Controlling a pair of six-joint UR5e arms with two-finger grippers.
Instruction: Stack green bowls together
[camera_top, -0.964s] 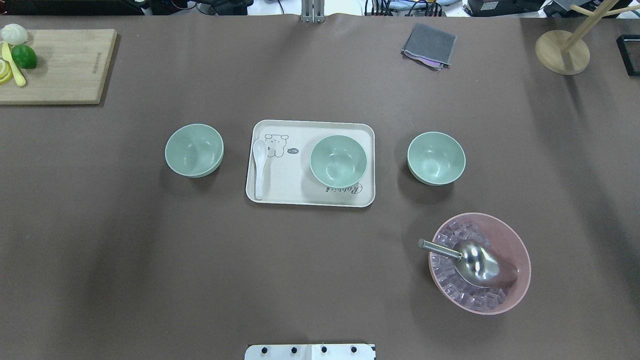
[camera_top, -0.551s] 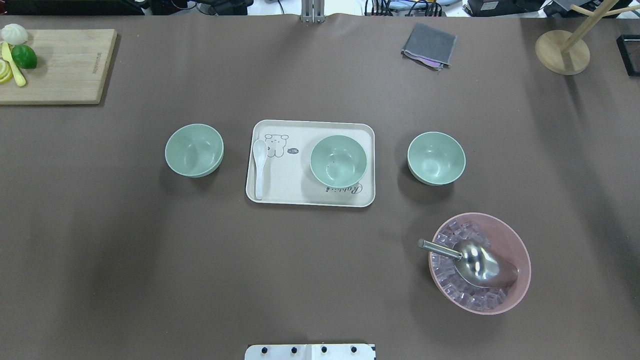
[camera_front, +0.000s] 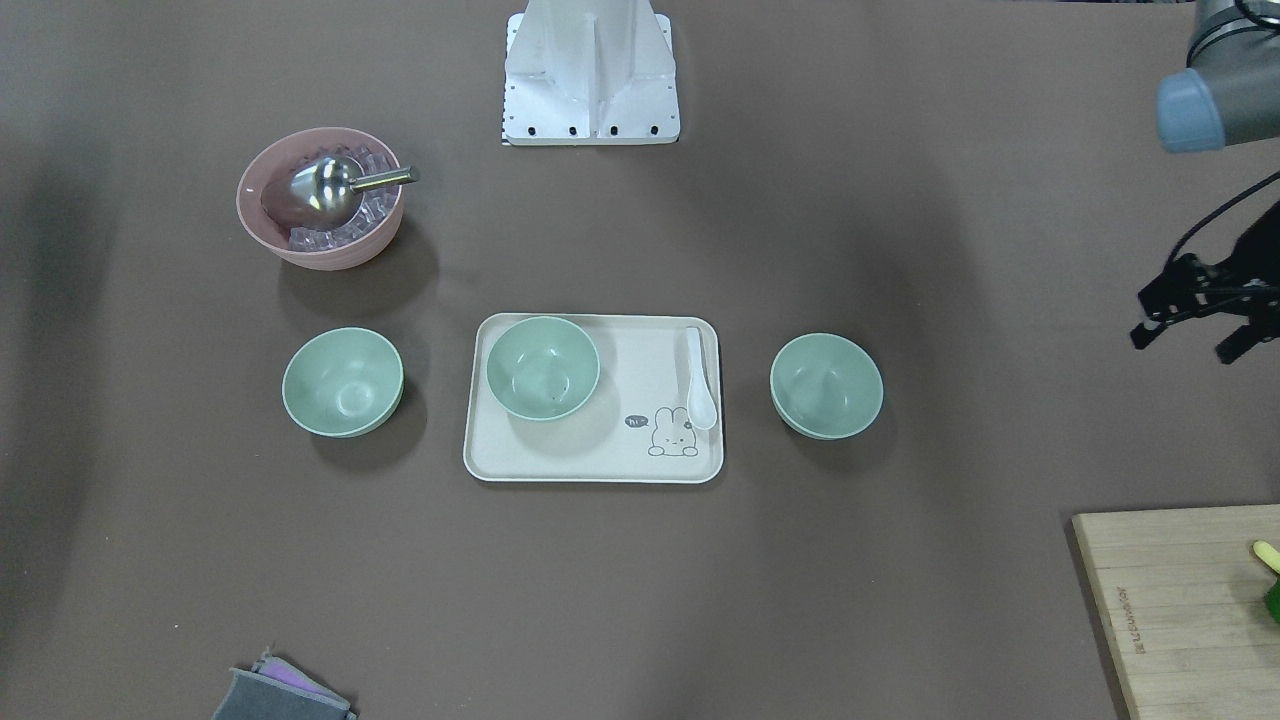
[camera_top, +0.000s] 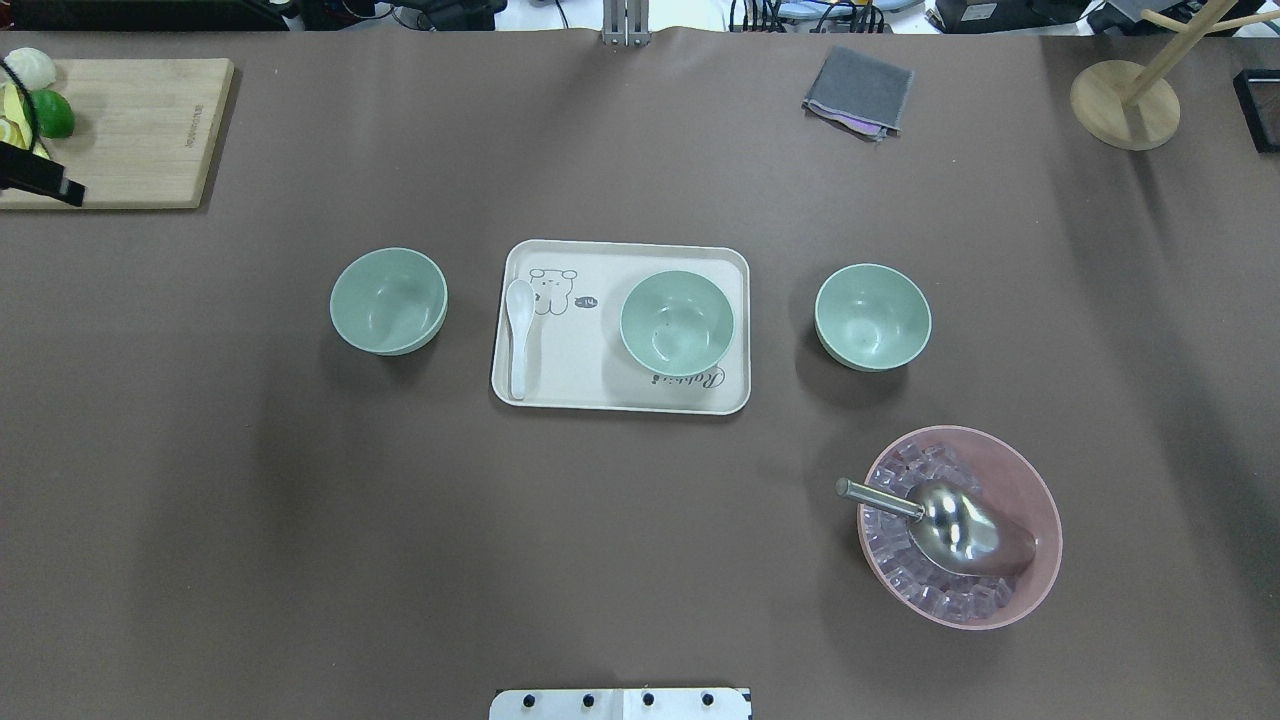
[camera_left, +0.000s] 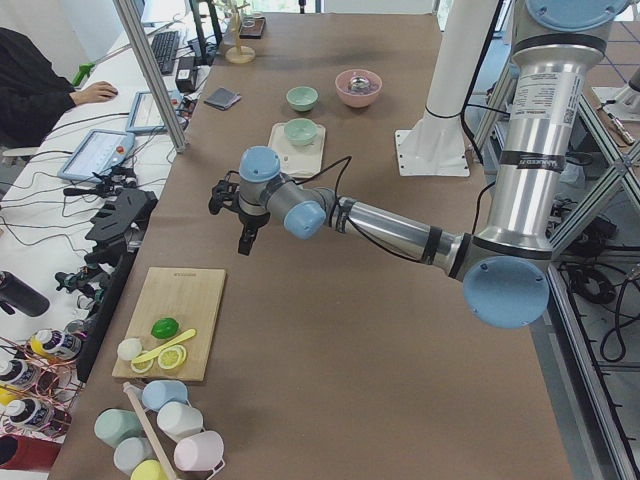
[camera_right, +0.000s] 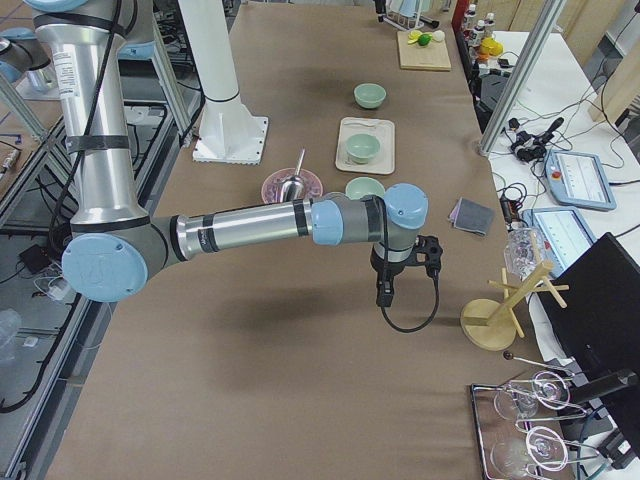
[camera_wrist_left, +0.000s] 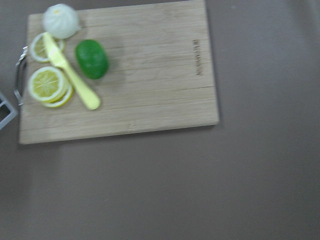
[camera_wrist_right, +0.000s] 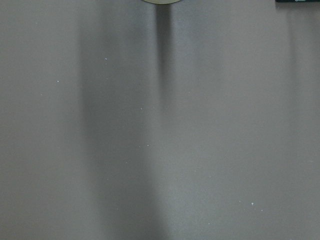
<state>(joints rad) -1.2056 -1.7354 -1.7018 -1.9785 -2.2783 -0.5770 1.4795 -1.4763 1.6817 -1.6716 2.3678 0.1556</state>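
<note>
Three pale green bowls stand upright and apart in a row. The left bowl (camera_top: 388, 300) and the right bowl (camera_top: 872, 316) are on the table. The middle bowl (camera_top: 677, 322) sits on the cream tray (camera_top: 590, 375). My left gripper (camera_front: 1192, 338) is open and empty, in the air far to the left of the left bowl; one of its fingers (camera_top: 42, 183) shows over the cutting board's corner. My right gripper (camera_right: 390, 290) shows only in the exterior right view, above bare table beyond the right bowl; it is open.
A white spoon (camera_top: 518, 335) lies on the tray's left side. A pink bowl (camera_top: 1040, 500) with a metal scoop and clear cubes stands near the front right. A wooden cutting board (camera_top: 130, 130) with lime and lemon is at far left, a grey cloth (camera_top: 858, 90) and a wooden stand (camera_top: 1125, 103) at the back.
A finger of my left gripper has come into the overhead view at the left edge, over the cutting board. The bowls have not moved.
</note>
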